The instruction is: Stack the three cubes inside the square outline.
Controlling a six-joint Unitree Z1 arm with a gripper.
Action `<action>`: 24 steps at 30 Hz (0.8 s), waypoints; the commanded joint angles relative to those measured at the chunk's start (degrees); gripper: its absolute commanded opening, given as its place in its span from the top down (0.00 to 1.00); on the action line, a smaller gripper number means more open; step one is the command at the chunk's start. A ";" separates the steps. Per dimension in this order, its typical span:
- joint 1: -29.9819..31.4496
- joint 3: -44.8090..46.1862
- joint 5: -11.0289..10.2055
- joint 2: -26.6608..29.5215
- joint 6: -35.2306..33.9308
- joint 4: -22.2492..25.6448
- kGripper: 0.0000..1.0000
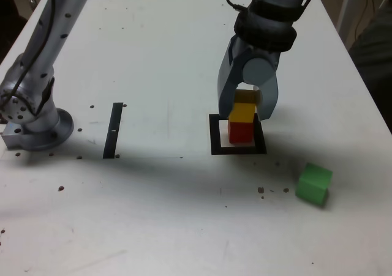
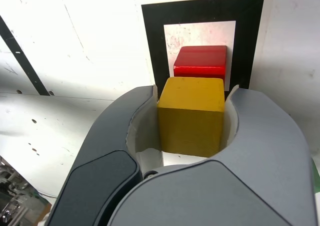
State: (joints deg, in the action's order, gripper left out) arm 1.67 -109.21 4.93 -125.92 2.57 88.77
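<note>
A: Which step are we on?
B: Cube 2 of 3, we reckon: the yellow cube goes on the red cube, which sits inside the square outline on the desk. Exterior view shows yellow just above red, approx. in line; can't tell if they touch.
A: Next move?
B: Check alignment, lower if there's a gap, then let go gently. Green cube after that; it's on the desk outside the outline, at approx. 4 o'clock from it in the ext. view.
A: And the jaws?
B: Pinching yellow, 1 side each, w/ the cube between the tips. Red's beyond them, not gripped; green's well apart.
</note>
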 commanded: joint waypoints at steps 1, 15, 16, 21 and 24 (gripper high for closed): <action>-0.14 0.26 0.11 -0.39 0.18 0.00 0.73; -0.85 1.53 0.41 -0.90 1.29 -0.38 0.01; -0.91 1.69 0.47 -0.90 1.32 -0.46 0.01; -1.06 2.14 0.68 -0.82 1.46 -0.75 0.01; -1.06 2.25 0.59 -0.47 1.48 -0.84 0.01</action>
State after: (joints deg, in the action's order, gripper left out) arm 0.75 -107.08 5.51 -126.44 3.93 88.00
